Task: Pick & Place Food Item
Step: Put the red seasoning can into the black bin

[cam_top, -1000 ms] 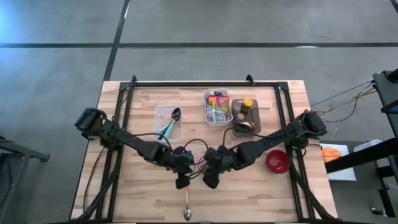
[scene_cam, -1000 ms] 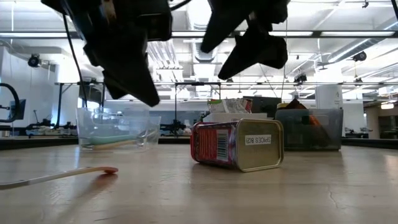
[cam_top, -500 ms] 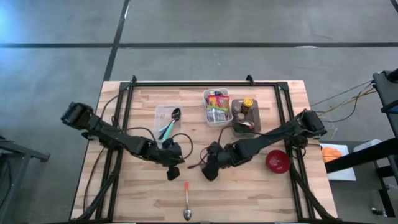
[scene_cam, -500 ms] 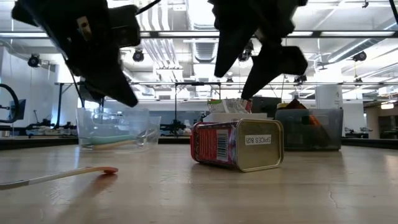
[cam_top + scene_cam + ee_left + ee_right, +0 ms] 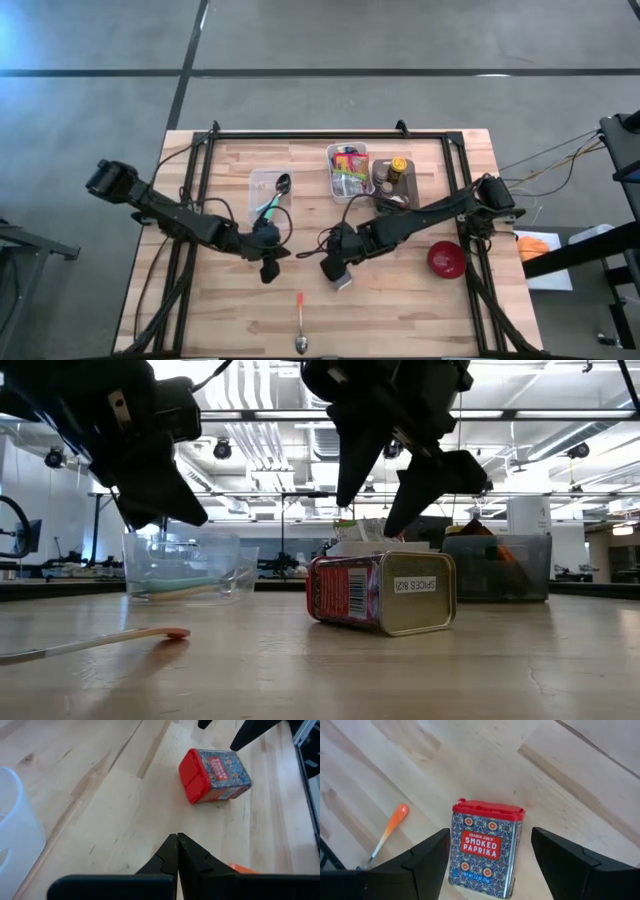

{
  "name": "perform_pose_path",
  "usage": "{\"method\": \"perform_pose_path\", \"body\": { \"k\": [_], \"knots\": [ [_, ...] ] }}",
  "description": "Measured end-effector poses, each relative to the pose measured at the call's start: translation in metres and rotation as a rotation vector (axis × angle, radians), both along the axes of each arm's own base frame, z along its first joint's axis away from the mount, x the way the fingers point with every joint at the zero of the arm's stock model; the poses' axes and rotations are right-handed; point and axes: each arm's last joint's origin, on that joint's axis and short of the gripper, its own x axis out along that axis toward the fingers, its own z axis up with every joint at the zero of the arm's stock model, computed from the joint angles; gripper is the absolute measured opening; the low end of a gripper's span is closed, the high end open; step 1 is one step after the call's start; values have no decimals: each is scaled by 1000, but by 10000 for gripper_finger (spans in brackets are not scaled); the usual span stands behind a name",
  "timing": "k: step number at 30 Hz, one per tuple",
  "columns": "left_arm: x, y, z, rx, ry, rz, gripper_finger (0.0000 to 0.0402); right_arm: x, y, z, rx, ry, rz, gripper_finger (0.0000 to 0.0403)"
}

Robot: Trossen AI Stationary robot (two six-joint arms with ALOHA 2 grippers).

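The smoked paprika tin (image 5: pixel 484 849) lies on its side on the wooden surface (image 5: pixel 420 310), near the middle, red lid (image 5: pixel 194 782) toward the left arm. The right claw (image 5: pixel 490 855) hangs just above it, fingers spread wide on either side — released, not touching. At the tin's nine o'clock in the high view, the left claw (image 5: pixel 268 268) hovers clenched, empty. An orange-tipped spoon (image 5: pixel 300 322) rests at the tin's seven o'clock.

Paprika tin (image 5: pixel 343 282) on table (image 5: pixel 400 320) centre, spoon (image 5: pixel 300 322) in front, bins (image 5: pixel 348 172) behind
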Motion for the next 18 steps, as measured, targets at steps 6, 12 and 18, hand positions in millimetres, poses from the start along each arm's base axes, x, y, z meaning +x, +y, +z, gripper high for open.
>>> {"method": "perform_pose_path", "body": {
  "k": [6, 12, 18],
  "knots": [
    [1, 0, 1, -4, -10, 0, 4, 0, 1, 0, 3, -3, -21, 275],
    [1, 0, 1, -6, -17, 0, 4, 11, 6, -23, 9, 62, 7, 274],
    [2, -1, 2, -6, -23, -2, 4, 31, 13, -25, -36, 126, 71, 274]
  ]
}}
